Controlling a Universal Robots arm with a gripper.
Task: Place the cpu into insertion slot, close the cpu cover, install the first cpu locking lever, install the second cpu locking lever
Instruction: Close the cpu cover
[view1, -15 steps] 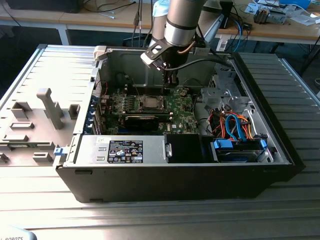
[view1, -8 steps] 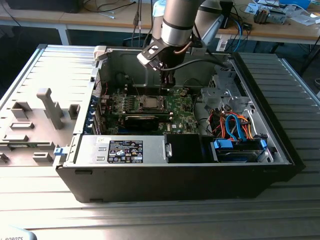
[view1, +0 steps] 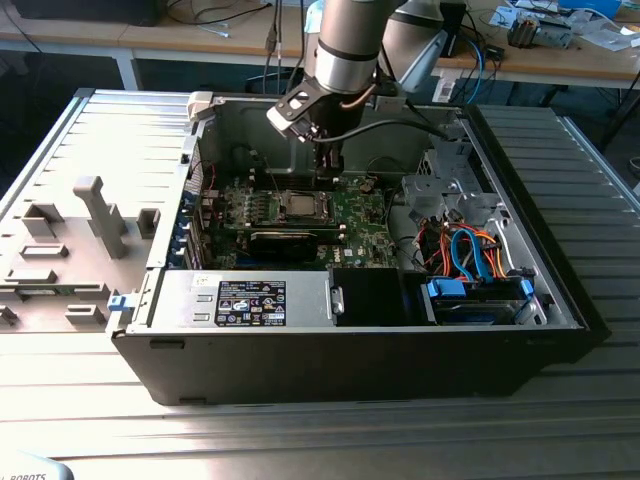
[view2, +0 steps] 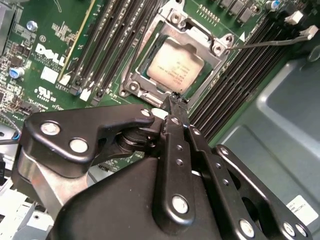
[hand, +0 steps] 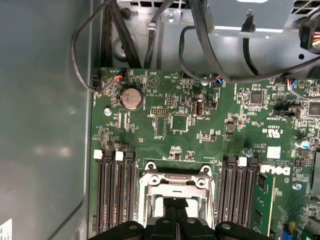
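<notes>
Exterior view: the hand hangs over the one cpu inside the computer case.

Second wrist view: the cpu lies in the insertion slot under one cpu cover. The hand's fingertips are together at the frame's edge, and one locking lever stands free. A slip could gouge the motherboard.

First wrist view: two memory-slot banks flank the socket.

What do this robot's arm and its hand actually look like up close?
The arm is a thick, smooth silver-grey tube with a rounded pale joint. A black cable loops off near its wrist. The hand is matt black metal: flat, rounded link plates pinned with shiny silver rivets, tapering to two slim fingers.
</notes>
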